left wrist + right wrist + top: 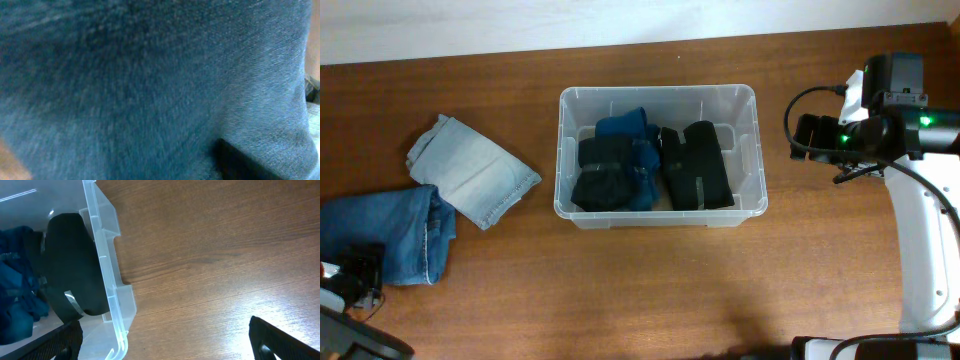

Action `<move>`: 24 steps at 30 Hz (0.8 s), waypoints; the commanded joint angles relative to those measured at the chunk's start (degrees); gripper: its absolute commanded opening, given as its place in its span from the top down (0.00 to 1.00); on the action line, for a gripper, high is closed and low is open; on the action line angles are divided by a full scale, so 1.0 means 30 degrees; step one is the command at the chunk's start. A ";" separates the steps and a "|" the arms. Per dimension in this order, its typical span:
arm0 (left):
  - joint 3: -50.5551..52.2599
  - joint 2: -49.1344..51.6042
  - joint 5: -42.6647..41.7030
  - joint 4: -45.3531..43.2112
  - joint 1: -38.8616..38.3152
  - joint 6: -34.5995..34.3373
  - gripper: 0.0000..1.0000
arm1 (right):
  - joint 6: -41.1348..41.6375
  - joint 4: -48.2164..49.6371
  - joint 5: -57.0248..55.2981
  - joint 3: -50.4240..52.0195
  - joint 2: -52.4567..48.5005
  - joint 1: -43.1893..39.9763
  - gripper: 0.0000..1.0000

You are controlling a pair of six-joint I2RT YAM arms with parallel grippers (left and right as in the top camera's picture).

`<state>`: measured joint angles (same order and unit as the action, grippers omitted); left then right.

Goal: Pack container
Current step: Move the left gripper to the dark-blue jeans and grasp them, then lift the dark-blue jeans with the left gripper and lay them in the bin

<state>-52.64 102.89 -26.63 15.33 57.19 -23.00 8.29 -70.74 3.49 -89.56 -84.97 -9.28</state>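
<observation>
The right gripper (165,332) has its jaws spread wide with nothing between them, only bare table (225,255) beneath. Its two dark fingers (280,340) show at the lower corners of the right wrist view. At the left of that view is a wall and handle of the container (107,265).

The left gripper (360,272) is at the lower left of the overhead frame, at the lower edge of the blue jeans (150,75). I cannot tell how its jaws stand, because denim fills its wrist view.

In the overhead frame the container sits at the centre. It holds black clothes (698,165) on its right side, and blue clothes (630,135) with more black ones on its left. A folded light denim piece (470,175) lies left of the container, touching the jeans.
</observation>
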 commanded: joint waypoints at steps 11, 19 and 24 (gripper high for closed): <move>0.0255 0.0627 -0.5982 0.0153 -0.0226 0.0044 0.99 | -0.0197 -0.0007 0.0117 0.0146 -0.0109 0.0087 0.01; -0.1268 -0.4058 -0.9624 0.0182 -0.0226 -0.1370 0.99 | -0.0189 -0.0007 0.0182 0.0138 -0.0109 0.0087 0.01; -0.3045 -0.7300 -0.9828 0.0189 -0.0954 -0.2543 0.99 | -0.0189 0.0000 0.0335 0.0138 -0.0109 0.0087 0.01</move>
<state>-55.46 89.01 -46.48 17.63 56.01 -27.57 7.90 -70.72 3.95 -89.56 -84.97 -9.28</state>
